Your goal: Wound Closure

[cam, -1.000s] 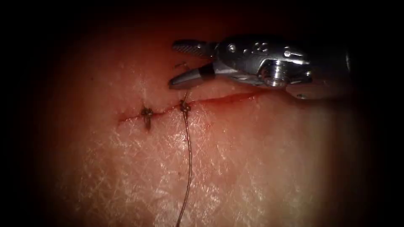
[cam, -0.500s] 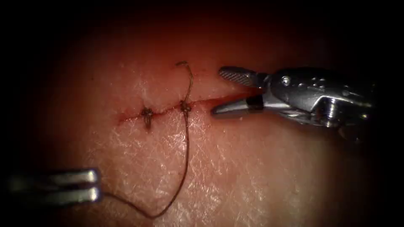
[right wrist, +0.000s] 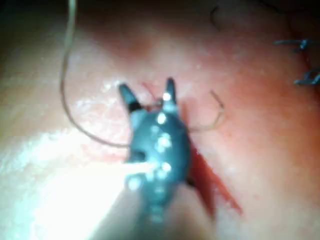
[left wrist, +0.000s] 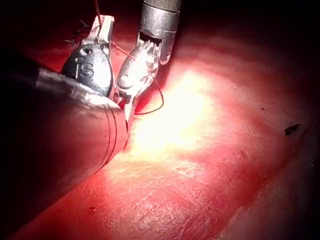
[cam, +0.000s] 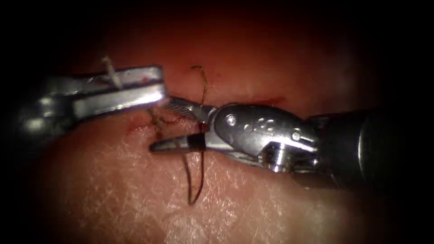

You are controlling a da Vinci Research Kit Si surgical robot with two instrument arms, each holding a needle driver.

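With no needle in sight, the right tool (cam: pixel 160 124) holds nothing, its jaws open astride the knotted thread (cam: pixel 195 180) at the cut (cam: pixel 271 100), while the left tool (cam: pixel 160 88) is clamped on the thread; a knot-tying step, judging so; next needs thread wrapped round the right tool's jaws.

- Right tool (cam: pixel 169 124): was polished glossy metal, inner face of its fingers (cam: pixel 181 106) cross-hatched, rough.
- Left tool (cam: pixel 160 88): was smooth shiny metal.
- Tissue (cam: pixel 271 203): was wet, glossy, finely creased.
- Thread (cam: pixel 199 180): was thin, dark, matt.
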